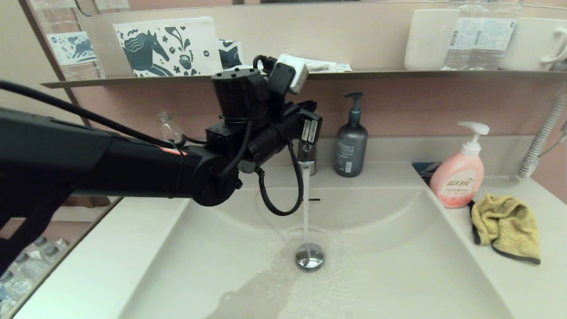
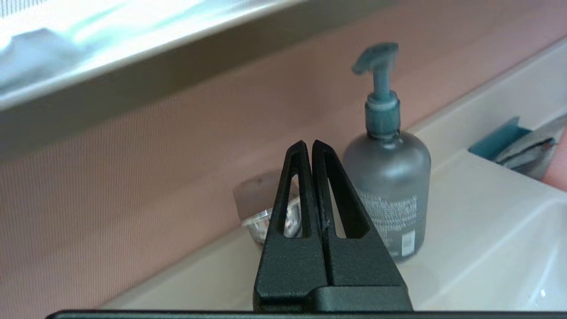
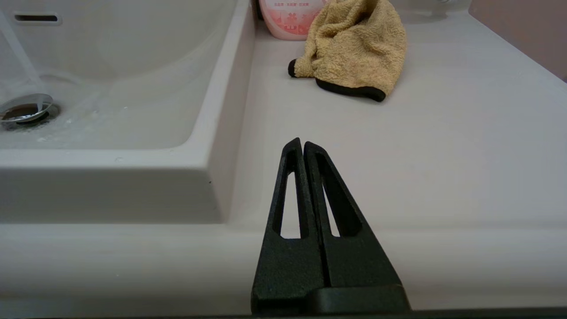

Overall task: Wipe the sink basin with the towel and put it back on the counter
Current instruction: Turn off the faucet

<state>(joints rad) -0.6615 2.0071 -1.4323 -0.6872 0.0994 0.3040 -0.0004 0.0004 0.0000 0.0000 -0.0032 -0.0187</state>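
Observation:
The mustard-yellow towel lies crumpled on the counter to the right of the sink basin, beside the pink soap bottle. Water runs from the faucet onto the chrome drain plug. My left arm reaches across the basin's back; its gripper is shut and empty just in front of the faucet. My right gripper is shut and empty, low at the counter's front edge, well short of the towel; it is out of the head view.
A grey pump bottle stands just right of the faucet. The overflow slot is on the basin's back wall. A wall shelf above holds cups and bottles. A white corrugated hose hangs at the far right.

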